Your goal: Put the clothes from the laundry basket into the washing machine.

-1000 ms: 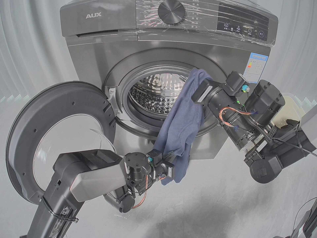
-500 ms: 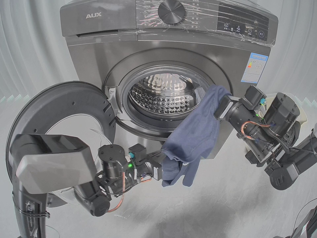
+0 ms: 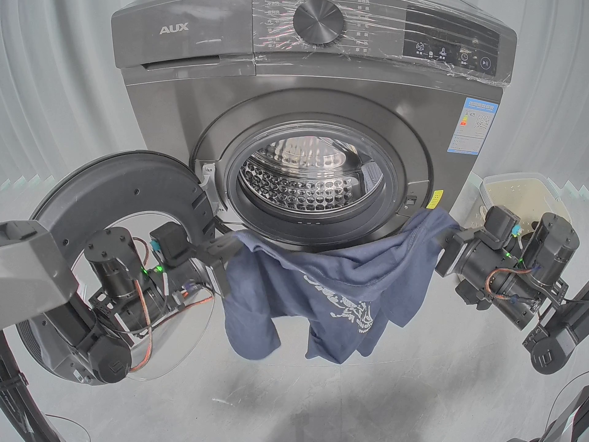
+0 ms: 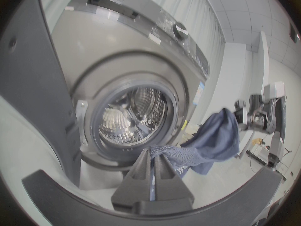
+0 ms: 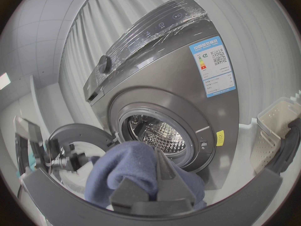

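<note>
— Grey metal: the washing machine (image 3: pixel 184 112) takes the head view from the centre up to twelve o'clock. Clear plastic film wraps its control panel (image 3: pixel 380 29).
— And the door?
— The door (image 3: pixel 116 179) is swung wide open toward nine o'clock. The round opening shows the shiny drum (image 3: pixel 307 173).
— Where is the clothing?
— One dark blue T-shirt (image 3: pixel 343 283) with white print hangs outside the machine, at six o'clock under the opening. It is stretched like a hammock between the two arms. It covers the lower rim of the opening and part of the front panel below.
— The laundry basket?
— The pale laundry basket (image 3: pixel 521 194) stands at three o'clock, just beside the machine's right side.
— Do the claws hold something?
— Yes. The left gripper (image 3: pixel 222 258), at eight o'clock in front of the door glass, is clenched on one end of the T-shirt. In the left wrist view its fingers (image 4: pixel 169 179) pinch the cloth tightly. The right gripper (image 3: pixel 449 248), at three o'clock, grasps the other end, and cloth bunches over it.
— Anything smaller?
— A yellow sticker (image 3: pixel 434 199) sits at four o'clock of the opening.
</note>
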Tool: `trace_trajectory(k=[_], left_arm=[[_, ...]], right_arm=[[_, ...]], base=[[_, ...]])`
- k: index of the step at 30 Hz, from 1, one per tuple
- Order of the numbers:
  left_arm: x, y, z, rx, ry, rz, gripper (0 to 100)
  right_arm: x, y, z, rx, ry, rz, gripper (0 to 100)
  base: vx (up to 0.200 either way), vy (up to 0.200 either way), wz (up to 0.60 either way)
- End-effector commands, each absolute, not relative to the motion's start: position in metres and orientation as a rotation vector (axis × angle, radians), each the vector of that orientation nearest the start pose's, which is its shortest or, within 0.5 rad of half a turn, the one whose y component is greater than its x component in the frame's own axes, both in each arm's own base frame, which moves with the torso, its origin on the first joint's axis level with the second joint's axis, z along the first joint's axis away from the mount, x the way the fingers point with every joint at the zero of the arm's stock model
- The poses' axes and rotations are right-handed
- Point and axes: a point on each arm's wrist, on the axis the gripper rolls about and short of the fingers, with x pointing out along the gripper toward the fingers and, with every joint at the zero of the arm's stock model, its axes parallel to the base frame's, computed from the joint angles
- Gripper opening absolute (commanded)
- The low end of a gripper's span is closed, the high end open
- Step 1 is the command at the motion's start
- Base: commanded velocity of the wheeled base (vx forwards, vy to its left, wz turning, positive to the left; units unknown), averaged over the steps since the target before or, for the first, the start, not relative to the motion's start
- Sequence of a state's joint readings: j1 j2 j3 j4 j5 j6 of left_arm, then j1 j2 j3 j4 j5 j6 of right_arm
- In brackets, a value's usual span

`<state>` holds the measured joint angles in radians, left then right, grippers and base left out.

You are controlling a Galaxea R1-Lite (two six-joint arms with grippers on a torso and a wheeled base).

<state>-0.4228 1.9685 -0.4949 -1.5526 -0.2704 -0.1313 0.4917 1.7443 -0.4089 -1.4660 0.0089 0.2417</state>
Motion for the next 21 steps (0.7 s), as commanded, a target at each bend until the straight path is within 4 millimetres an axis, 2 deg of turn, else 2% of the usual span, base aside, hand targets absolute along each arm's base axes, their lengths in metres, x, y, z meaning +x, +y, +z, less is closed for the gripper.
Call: trace_trajectory(k=[1,11,15,21], left_arm=[[0.276,-0.121,0.159,-0.155,-0.183,-0.679,0],[0.271,-0.122,0.177,-0.161,-0.248,-0.685,0],[0.268,-0.122,0.181,-0.161,-0.263,-0.69,0],[0.265,-0.125,0.184,-0.156,-0.272,-0.701,0]], right_arm=[[0.231,0.109,0.14,0.201,-0.02,0.49,0],[0.236,0.099,0.122,0.146,0.018,0.442,0],[0.238,0.096,0.123,0.15,0.012,0.432,0],[0.236,0.098,0.137,0.156,-0.045,0.447,0]], base=[[0.0,0.0,0.0],[0.0,0.0,0.0],[0.0,0.0,0.0],[0.0,0.0,0.0]])
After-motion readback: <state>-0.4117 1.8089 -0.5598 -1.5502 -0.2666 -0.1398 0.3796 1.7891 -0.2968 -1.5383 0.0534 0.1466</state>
